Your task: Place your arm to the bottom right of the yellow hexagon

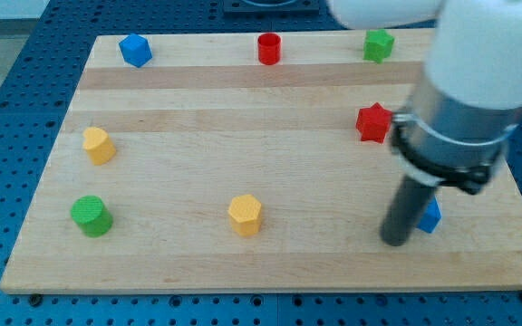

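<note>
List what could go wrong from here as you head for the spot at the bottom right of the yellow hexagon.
1. My tip stands far to the view's right of the yellow hexagon; a straight run left that overshoots could knock the hexagon away.
2. A blue block sits close beside the rod, partly hidden; a sideways swing could shove it toward the board's edge.
3. My arm hides part of the board, so other blocks there cannot be ruled out.

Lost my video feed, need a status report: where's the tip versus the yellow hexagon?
My tip down on the board, far right of yellow hexagon, slightly lower. Blue block close beside the tip's right. No block between tip and hexagon.
</note>
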